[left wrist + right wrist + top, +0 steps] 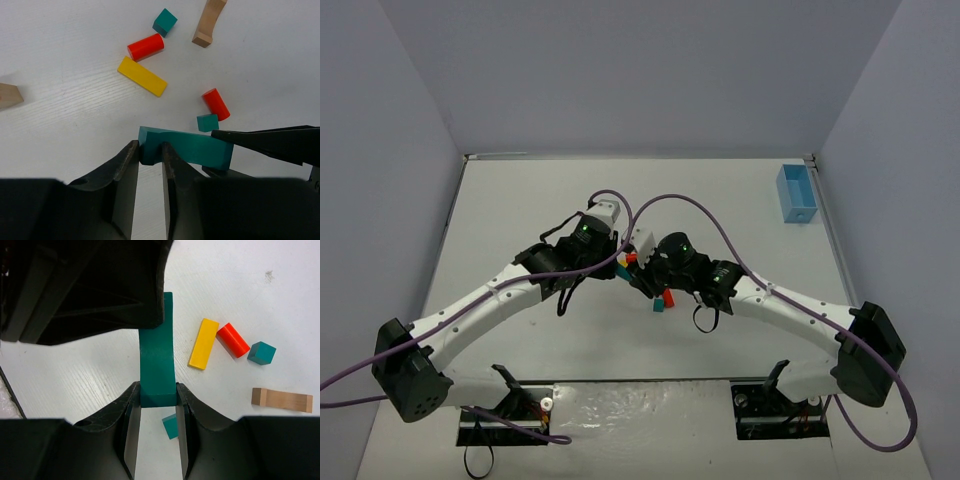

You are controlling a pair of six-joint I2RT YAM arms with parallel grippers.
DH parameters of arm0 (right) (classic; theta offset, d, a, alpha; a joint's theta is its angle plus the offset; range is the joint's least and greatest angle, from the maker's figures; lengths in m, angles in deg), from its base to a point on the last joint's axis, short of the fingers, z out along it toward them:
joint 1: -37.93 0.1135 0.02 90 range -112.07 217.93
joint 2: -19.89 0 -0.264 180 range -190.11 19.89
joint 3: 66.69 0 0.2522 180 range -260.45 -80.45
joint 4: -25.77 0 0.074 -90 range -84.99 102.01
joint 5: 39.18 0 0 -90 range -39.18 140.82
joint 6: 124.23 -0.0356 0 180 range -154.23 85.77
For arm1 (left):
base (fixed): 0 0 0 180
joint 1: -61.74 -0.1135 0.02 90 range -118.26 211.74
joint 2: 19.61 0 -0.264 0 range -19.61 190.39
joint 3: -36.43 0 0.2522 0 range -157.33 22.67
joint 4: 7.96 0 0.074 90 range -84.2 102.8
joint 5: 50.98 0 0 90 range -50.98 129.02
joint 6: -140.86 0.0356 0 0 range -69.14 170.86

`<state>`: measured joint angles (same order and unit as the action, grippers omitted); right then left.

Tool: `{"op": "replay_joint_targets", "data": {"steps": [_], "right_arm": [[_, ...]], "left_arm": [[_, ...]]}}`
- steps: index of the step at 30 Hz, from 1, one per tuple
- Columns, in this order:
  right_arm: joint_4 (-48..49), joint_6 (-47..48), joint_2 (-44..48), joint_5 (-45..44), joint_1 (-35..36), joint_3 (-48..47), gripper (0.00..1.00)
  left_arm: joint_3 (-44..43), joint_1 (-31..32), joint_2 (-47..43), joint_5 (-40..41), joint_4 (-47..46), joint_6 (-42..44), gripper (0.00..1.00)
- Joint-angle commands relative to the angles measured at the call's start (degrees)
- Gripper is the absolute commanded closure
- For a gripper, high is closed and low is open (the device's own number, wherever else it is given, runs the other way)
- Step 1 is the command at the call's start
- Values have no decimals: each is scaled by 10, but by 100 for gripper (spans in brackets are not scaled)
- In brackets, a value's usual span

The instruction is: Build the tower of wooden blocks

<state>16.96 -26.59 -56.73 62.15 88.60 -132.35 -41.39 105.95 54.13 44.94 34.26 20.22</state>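
Worktop [520, 230]: white, walled at the back and both sides. Carries both arms at its near edge, the wrists meeting over the middle.

Pieces of the wood block tower [665, 299]: unstacked. Lie singly on the worktop at its middle, under and around the two wrists.

Left jaws: closed on one end of the long teal block [195, 150], with a finger on each side of that end.

Right jaws: closed on the opposite end of the same block, with fingers [131, 410] pressed flat against its two long sides. Bridges both pairs of jaws end to end. Cannot tell whether resting on the worktop or held clear of it.

Near teal cube [207, 122]: sits just beyond the long teal block. Shows partly hidden behind a finger of the right jaws in the right wrist view.

Near red cylinder [216, 104]: lies on its side just beside the near teal cube, touching or almost so.

Yellow block [142, 76]: flat bar, lying flat, farther out and apart from the near pair.

Far red cylinder [145, 47]: lies on its side just beside the yellow block.

Far teal cube [164, 22]: sits just past one end of the far red cylinder. Cannot tell whether touching.

Curved tan block [210, 22]: lies beside the far teal cube but apart from it, cut by the top edge of the left wrist view.

Second tan block [9, 96]: lies off to one side, well apart from the others, cut by the frame edge.

Blue bin [797, 193]: stands at the far right of the worktop by the side wall, well apart from every block.
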Motion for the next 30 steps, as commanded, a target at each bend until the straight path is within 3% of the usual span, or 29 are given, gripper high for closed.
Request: {"op": "replay_joint_targets", "data": {"steps": [1,4,11,22,30], "right_arm": [[31,4,35,-5,-9,-1,100],[32,4,34,-6,-9,0,100],[32,5,33,-8,-10,1,91],[32,1,25,-8,-11,-1,41],[30,-5,42,-12,-17,5,25]], "left_arm": [[-1,-4,-17,12,-3,3,89],[-1,-5,-15,14,-3,4,100],[10,-5,-21,26,-3,1,100],[26,-8,-32,59,-7,0,100],[40,-32,-47,86,-8,-4,100]]}}
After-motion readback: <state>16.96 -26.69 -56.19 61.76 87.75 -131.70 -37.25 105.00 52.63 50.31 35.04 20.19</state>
